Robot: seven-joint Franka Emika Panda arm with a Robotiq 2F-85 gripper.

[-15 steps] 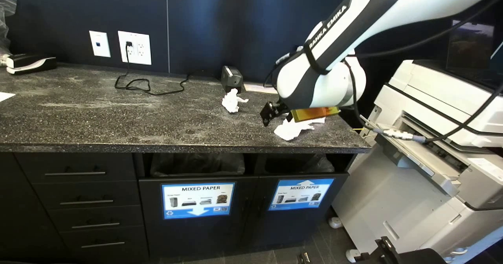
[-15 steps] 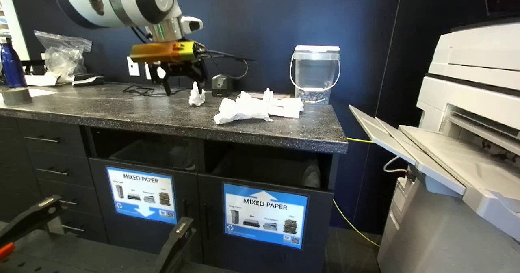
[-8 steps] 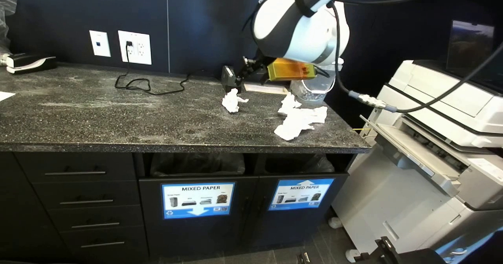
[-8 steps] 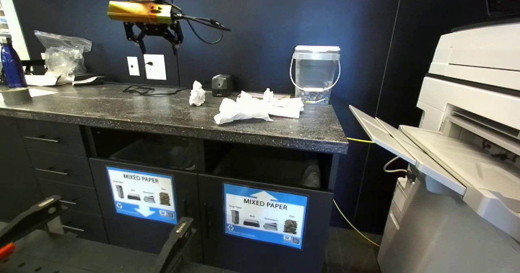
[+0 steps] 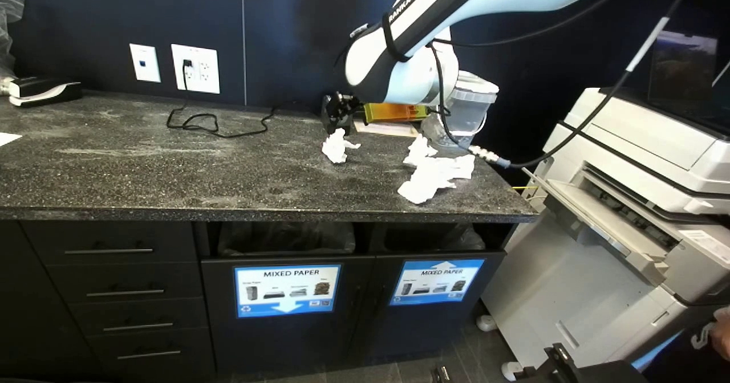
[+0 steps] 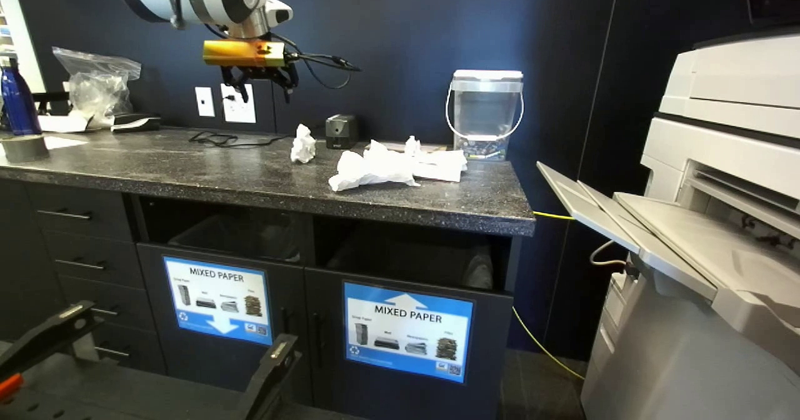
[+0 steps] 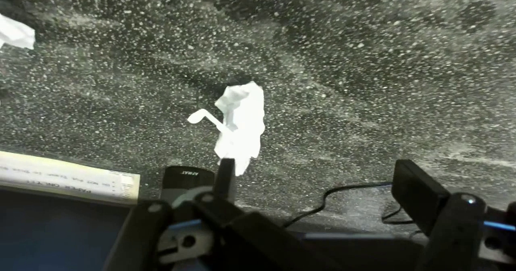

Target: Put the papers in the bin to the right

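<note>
Fingers (image 7: 419,191) dipping after rising, spread wide, holding nothing. Lone wad (image 6: 303,145) sitting between back and front edges of surface (image 6: 250,165), other papers (image 6: 387,167) bunching near right edge. Probably lining up grasp; right-hand bin (image 6: 409,332) waiting under front edge.

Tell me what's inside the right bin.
In both exterior views, a translucent liner shows at its right end; the rest is too dark to tell. The front of the bin covers whatever lies lower.
</note>
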